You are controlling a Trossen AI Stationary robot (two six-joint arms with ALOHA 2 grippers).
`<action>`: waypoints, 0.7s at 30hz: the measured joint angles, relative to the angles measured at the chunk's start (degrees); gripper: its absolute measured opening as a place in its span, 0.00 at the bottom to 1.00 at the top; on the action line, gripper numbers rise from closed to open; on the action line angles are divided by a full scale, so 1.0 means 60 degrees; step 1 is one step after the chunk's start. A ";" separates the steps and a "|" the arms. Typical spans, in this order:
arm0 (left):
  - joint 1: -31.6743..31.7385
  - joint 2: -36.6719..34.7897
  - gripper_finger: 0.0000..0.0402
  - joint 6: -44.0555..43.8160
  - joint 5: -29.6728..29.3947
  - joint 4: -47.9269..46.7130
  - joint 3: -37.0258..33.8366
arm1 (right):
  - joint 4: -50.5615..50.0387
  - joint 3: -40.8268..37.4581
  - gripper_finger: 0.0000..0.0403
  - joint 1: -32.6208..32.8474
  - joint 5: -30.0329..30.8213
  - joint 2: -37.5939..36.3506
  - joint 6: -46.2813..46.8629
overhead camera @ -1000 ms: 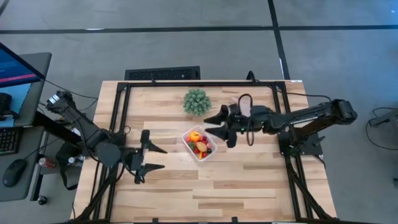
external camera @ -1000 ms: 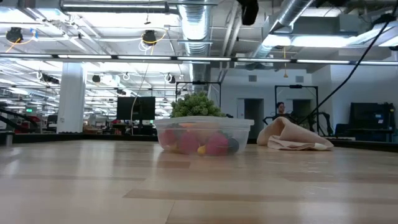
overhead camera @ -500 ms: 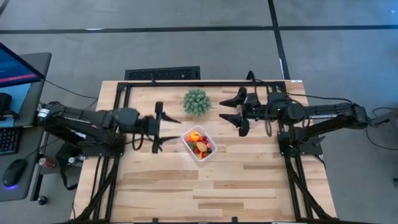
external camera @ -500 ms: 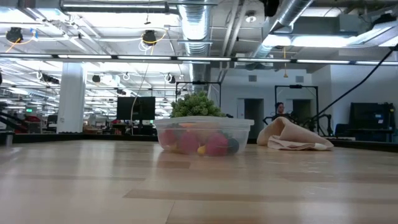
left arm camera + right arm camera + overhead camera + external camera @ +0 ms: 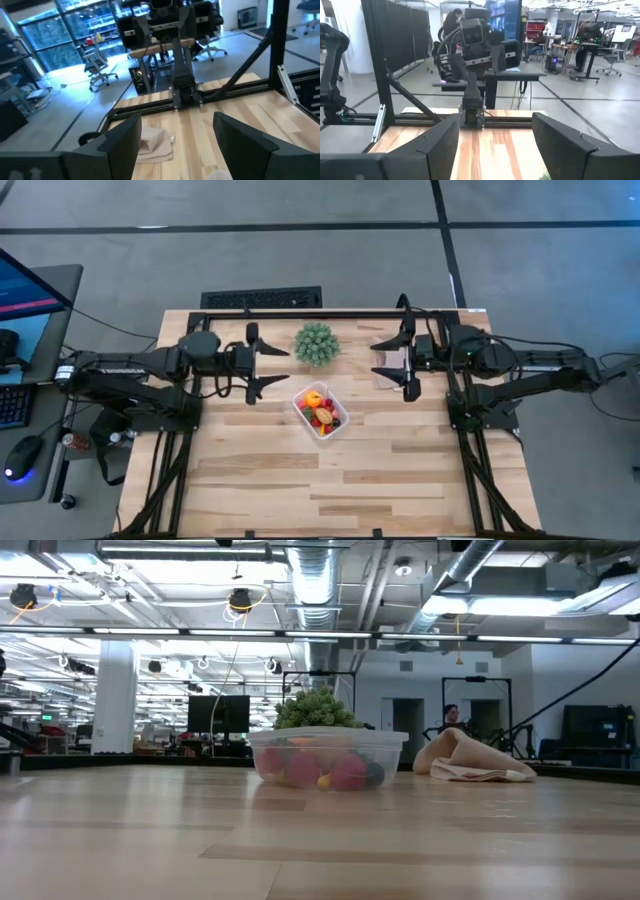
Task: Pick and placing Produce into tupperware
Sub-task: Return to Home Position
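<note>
The clear tupperware (image 5: 333,427) stands on the wooden table near its middle, and the produce (image 5: 319,409), small red, orange and yellow pieces, lies inside it. In the low view the tupperware (image 5: 328,740) shows the produce (image 5: 345,773) through its wall. My left gripper (image 5: 272,368) hovers level and open, left of and beyond the tupperware, above the table. My right gripper (image 5: 392,370) hovers level and open to the tupperware's far right, over a beige cloth. Both wrist views show open fingers with nothing between them: left gripper (image 5: 176,120), right gripper (image 5: 495,120).
A green spiky plant (image 5: 316,343) stands just beyond the tupperware, between the two grippers. The beige cloth (image 5: 386,374) lies bunched on the table under my right gripper, and the low view also takes in the cloth (image 5: 468,762). A black frame (image 5: 320,313) runs along the table's far edge.
My left gripper has swung from the near left part of the table toward the far edge, ending beside the plant. My right gripper has drawn back from beside the tupperware toward the right edge, risen and rolled. Both have stayed open.
</note>
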 joint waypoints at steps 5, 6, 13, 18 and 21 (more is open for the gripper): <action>-0.0252 -0.0997 0.60 -0.0337 -0.0946 0.1019 -0.1230 | -0.0232 -0.0048 0.61 0.0020 0.0000 -0.0246 -0.0036; -0.0360 -0.1290 0.60 -0.0412 -0.1075 0.1408 -0.1640 | -0.0044 -0.0174 0.61 0.0020 -0.0004 -0.0331 -0.0063; -0.1235 -0.3284 0.60 -0.0337 -0.2396 0.4757 -0.4397 | 0.2472 -0.2117 0.61 0.0020 -0.0052 -0.1294 0.0244; -0.1620 -0.4270 0.60 -0.0323 -0.2972 0.4998 -0.5395 | 0.3475 -0.3165 0.61 0.0018 -0.0065 -0.2015 0.0664; -0.1796 -0.4796 0.60 -0.0363 -0.2986 0.5019 -0.5844 | 0.3490 -0.3534 0.61 0.0020 -0.0062 -0.2506 0.0806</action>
